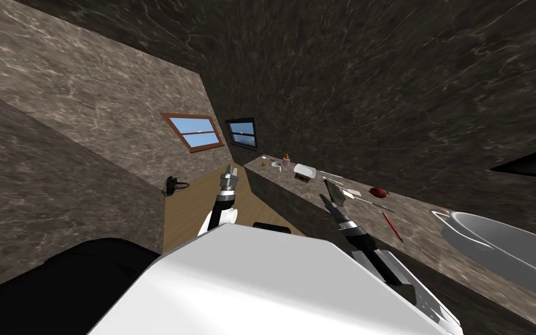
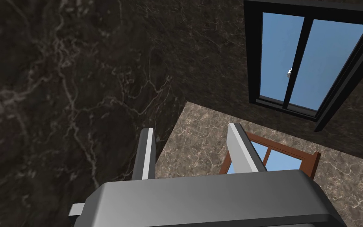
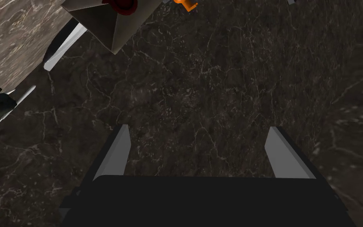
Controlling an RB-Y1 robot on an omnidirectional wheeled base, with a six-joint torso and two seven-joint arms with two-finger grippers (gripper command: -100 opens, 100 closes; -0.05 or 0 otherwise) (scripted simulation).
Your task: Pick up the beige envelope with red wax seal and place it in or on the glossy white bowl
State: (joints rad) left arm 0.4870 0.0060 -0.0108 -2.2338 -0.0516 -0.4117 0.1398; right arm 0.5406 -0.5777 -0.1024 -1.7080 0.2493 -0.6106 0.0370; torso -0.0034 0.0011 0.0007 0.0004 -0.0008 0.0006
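The beige envelope (image 3: 106,23) with its red wax seal (image 3: 123,4) lies at the counter's front edge, one corner jutting past it, ahead of and apart from my right gripper (image 3: 200,151). That gripper is open and holds nothing, facing the counter's dark marble front. In the head view the right gripper (image 1: 326,200) hovers just short of the envelope (image 1: 335,189). The white bowl (image 1: 304,171) sits farther along the counter (image 1: 424,232). My left gripper (image 1: 229,174) is raised over the floor, open (image 2: 194,151) and holding nothing.
On the counter are an orange-capped bottle (image 1: 286,158), a dark red object (image 1: 379,191), a red pencil (image 1: 393,227) and thin white sticks (image 3: 64,47). A grey sink basin (image 1: 493,244) lies at the right. Marble walls close in on the left.
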